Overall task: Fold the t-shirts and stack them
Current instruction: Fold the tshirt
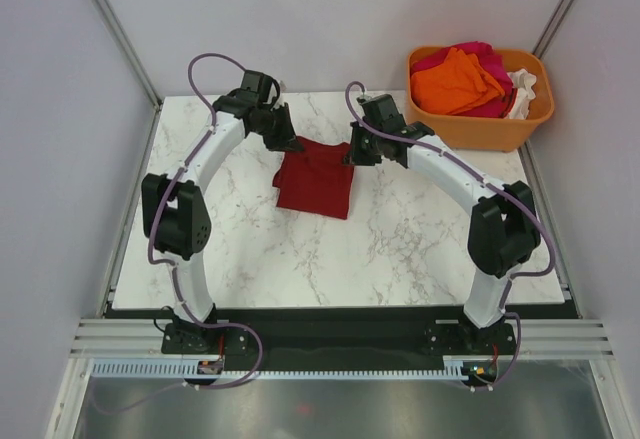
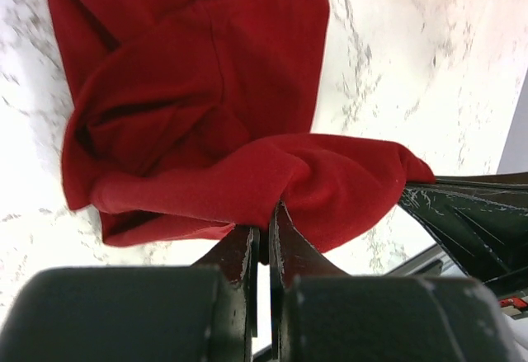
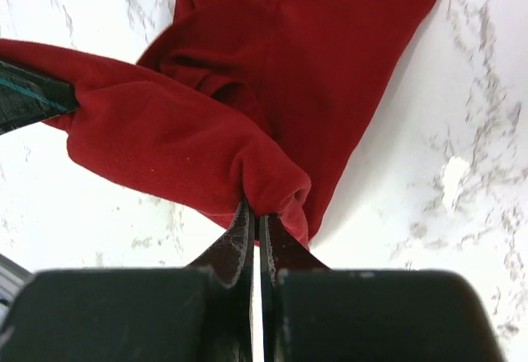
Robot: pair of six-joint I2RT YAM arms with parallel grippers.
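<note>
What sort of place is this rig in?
Likely a lab robot cell, not a home: plain enclosure walls, a marble-pattern table with left arm and right arm bolted at its near edge, an orange tub of t-shirts.

Light: bright, even, diffuse; shadows faint. Wrist views: marble table (image 2: 429, 65) overexposed to near white; nearest foreground at the bottom edge soft, out of focus; dark red t-shirt (image 3: 330, 57) sharp.

White marble-patterned table (image 1: 400, 249) inside a pale grey enclosure.
Plain grey walls (image 1: 330, 19) rise behind and at both sides, edged by slanting aluminium posts (image 1: 115, 29). A ribbed metal rail (image 1: 570, 337) runs along the table's near edge. The light is soft and even.
</note>
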